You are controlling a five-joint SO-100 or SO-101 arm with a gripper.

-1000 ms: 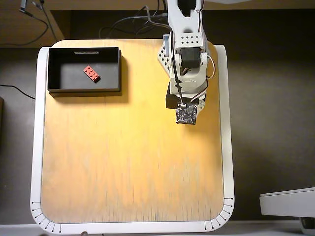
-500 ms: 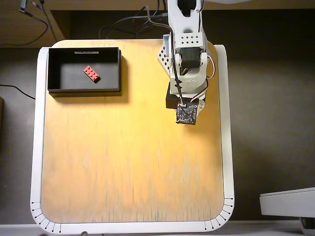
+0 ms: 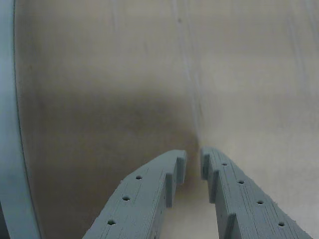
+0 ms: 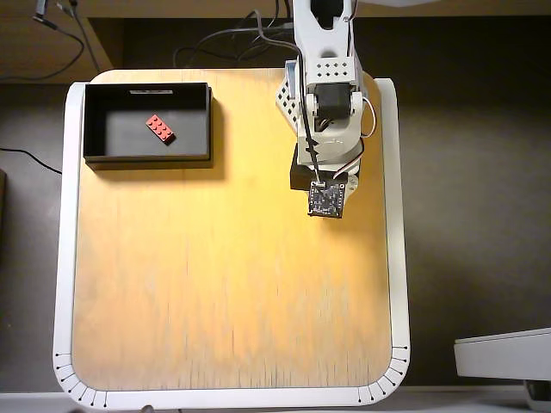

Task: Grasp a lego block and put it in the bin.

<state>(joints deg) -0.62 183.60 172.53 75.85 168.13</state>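
Small bright red studded plastic lego block (image 4: 159, 128) lying inside shallow black rectangular bin (image 4: 89, 120), I'm seeing my grey gripper (image 3: 193, 160) hanging nearly pressed together, empty, over pale wooden worktop (image 4: 224, 284).

The gripper (image 3: 193, 162) enters the wrist view from the bottom edge, which cuts off both fingers low down; the whole picture is soft, the wood grain smeared. In the overhead view the gripper is hidden beneath the arm (image 4: 325, 103), whose upper part runs off the top edge, so its jaws cannot be judged there. The table's pale rim (image 3: 11, 149) is cut by the wrist view's left edge. A grey object (image 4: 504, 354) at the overhead view's lower right is cropped by the right edge, unidentifiable. Cables (image 4: 215, 39) at the far side vanish into shadow. The lego block (image 4: 159, 128) shows studs too small to count.
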